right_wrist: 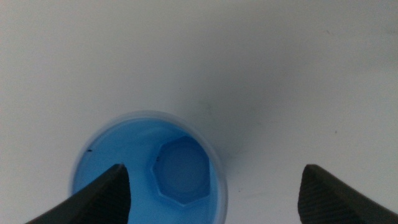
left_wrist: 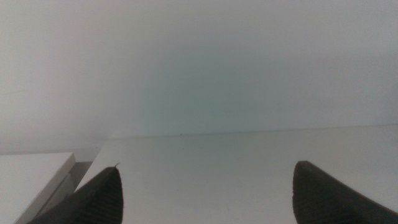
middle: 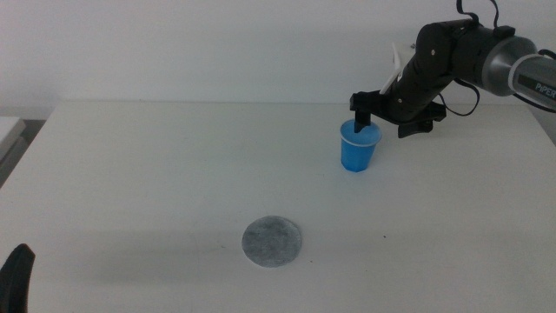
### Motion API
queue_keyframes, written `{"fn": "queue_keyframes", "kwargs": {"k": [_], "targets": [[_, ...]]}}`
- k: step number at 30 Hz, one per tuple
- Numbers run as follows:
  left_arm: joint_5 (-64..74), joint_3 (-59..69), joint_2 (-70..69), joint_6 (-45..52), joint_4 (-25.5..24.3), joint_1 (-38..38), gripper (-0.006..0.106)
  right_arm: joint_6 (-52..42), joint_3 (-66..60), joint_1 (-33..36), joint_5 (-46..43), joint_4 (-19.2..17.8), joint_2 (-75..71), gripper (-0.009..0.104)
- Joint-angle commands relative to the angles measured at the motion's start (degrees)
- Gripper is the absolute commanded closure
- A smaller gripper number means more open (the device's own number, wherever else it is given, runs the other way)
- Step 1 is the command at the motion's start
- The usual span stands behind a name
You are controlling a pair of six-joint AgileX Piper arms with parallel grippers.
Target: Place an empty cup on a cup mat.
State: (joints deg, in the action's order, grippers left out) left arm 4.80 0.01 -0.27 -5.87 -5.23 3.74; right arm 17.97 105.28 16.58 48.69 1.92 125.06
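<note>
White table (middle: 156, 165); right gripper (middle: 367, 117), jaws wide, straddles the cup's (middle: 359, 146) rim upper right, so closing could tip it. Left gripper (middle: 17, 276) waits wide open, bottom left.

A plain white table (middle: 156, 174) fronts a white wall (middle: 217, 43).

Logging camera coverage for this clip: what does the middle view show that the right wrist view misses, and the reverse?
Only the middle view shows the cup mat lying apart from the cup, the right arm, and the waiting left gripper at the bottom edge. Only the right wrist view shows the cup's empty inside, with one jaw of the open right gripper over its mouth. Both show the cup, the right gripper and the table.
</note>
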Motion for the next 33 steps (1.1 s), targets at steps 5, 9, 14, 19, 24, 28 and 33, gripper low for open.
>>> {"fn": "queue_keyframes", "kwargs": {"k": [5,9,14,19,24,28,33], "targets": [[-0.71,-0.01,0.27,-0.19,0.17,0.19,0.007,0.25,0.36,0.20,0.65,-0.29,1.36,0.012],[-0.71,-0.01,0.27,-0.19,0.17,0.19,0.007,0.25,0.36,0.20,0.75,-0.29,1.76,0.034],[-0.71,-0.01,0.27,-0.19,0.17,0.19,0.007,0.25,0.36,0.20,-0.74,-0.49,1.76,0.073],[-0.71,-0.01,0.27,-0.19,0.17,0.19,0.007,0.02,0.36,0.80,0.21,-0.84,1.00,0.098],[-0.71,-0.01,0.27,-0.19,0.17,0.19,0.007,0.02,0.36,3.09,2.40,-3.66,-2.69,0.098],[-0.71,-0.01,0.27,-0.19,0.17,0.19,0.007,0.02,0.36,5.83,5.73,-3.49,-6.99,0.098],[-0.71,-0.01,0.27,-0.18,0.17,0.19,0.007,-0.56,-0.45,10.87,8.73,-5.75,-10.95,0.098]]}}
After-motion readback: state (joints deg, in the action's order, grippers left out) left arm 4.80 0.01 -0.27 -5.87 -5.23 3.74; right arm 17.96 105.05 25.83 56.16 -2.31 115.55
